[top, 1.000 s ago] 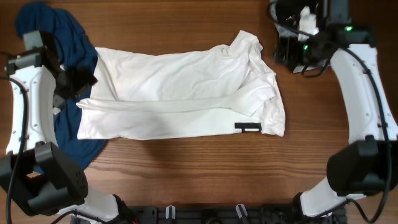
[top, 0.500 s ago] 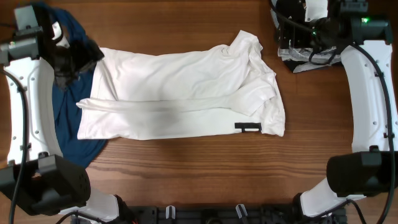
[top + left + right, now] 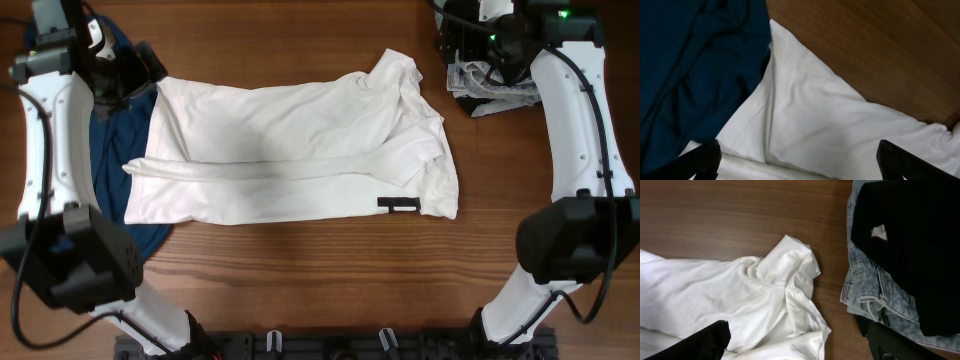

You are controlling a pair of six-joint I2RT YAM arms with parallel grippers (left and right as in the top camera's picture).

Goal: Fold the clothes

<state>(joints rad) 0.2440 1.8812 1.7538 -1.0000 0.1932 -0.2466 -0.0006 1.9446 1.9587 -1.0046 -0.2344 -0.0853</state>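
Note:
A white long-sleeved shirt lies spread on the wooden table, with a sleeve folded across its lower half. My left gripper hovers open and empty over the shirt's far left corner. In the left wrist view its fingers frame the white cloth beside a navy garment. My right gripper hovers open and empty beyond the shirt's far right corner. In the right wrist view its fingers straddle the bunched white collar area.
The navy garment lies partly under the shirt's left edge. A pile of blue jeans with a black garment on top sits at the far right. Bare wooden table shows in front of the shirt.
Both arms moved toward the far edge. The left gripper went from the shirt's left edge to its far left corner. The right gripper shifted further back, uncovering the jeans pile.

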